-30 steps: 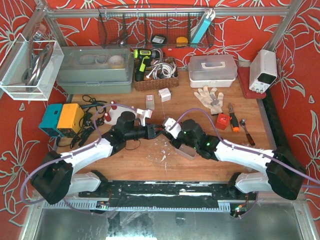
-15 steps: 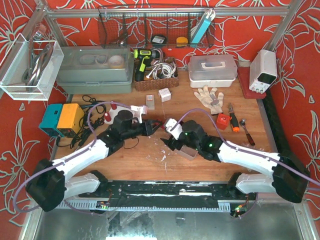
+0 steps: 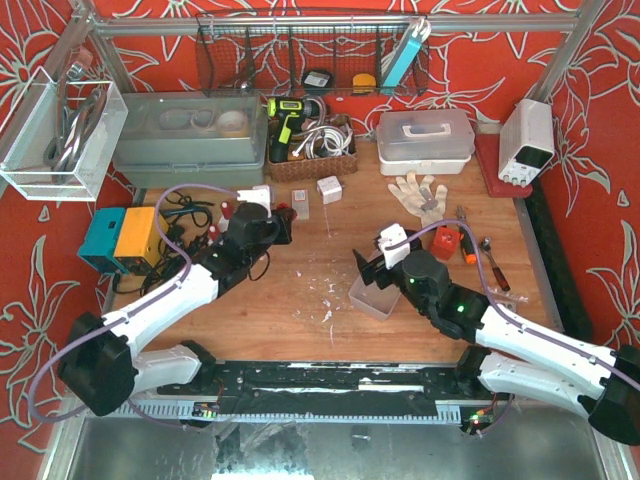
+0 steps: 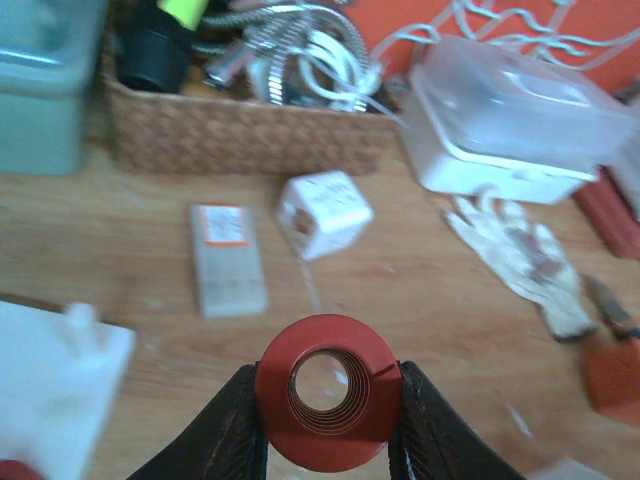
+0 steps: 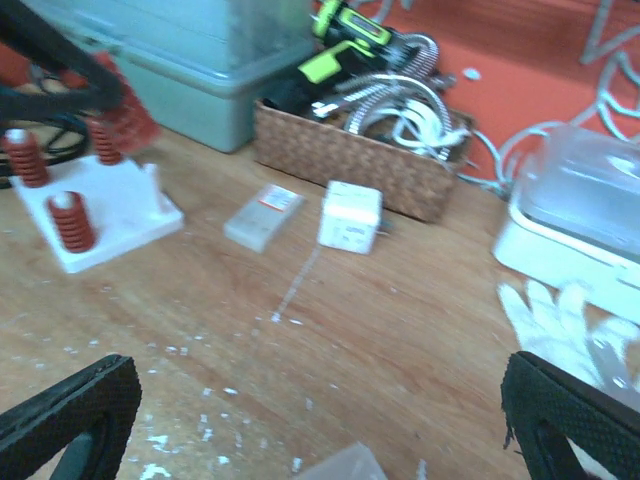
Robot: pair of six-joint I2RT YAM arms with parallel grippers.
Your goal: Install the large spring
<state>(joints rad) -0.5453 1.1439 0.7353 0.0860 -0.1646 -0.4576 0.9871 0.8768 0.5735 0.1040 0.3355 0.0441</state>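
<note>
spring (image 4: 327, 392): red coil seen end-on, pinched on both sides by left jaws, held clear of tabletop (image 4: 420, 290), near white stand (image 5: 95, 215) carrying other red coils | left jaws: closed on spring | right jaws: spread wide, holding nothing | writing: orange label on small grey box (image 4: 228, 258), too blurred to read

Red spring (image 4: 327, 393); black fingers (image 4: 232, 430). White stand (image 5: 100, 210) with short red coils (image 5: 70, 222). Brown woven basket (image 4: 240, 130). White cube (image 4: 322, 213). White glove (image 4: 520, 260), reddish-brown marks. Pale wood-grain table (image 5: 400, 340). Grey-green tub (image 3: 190, 140). Teal and orange box (image 3: 125, 238). Red walls (image 3: 480, 75), white flower-and-leaf pattern.
</note>
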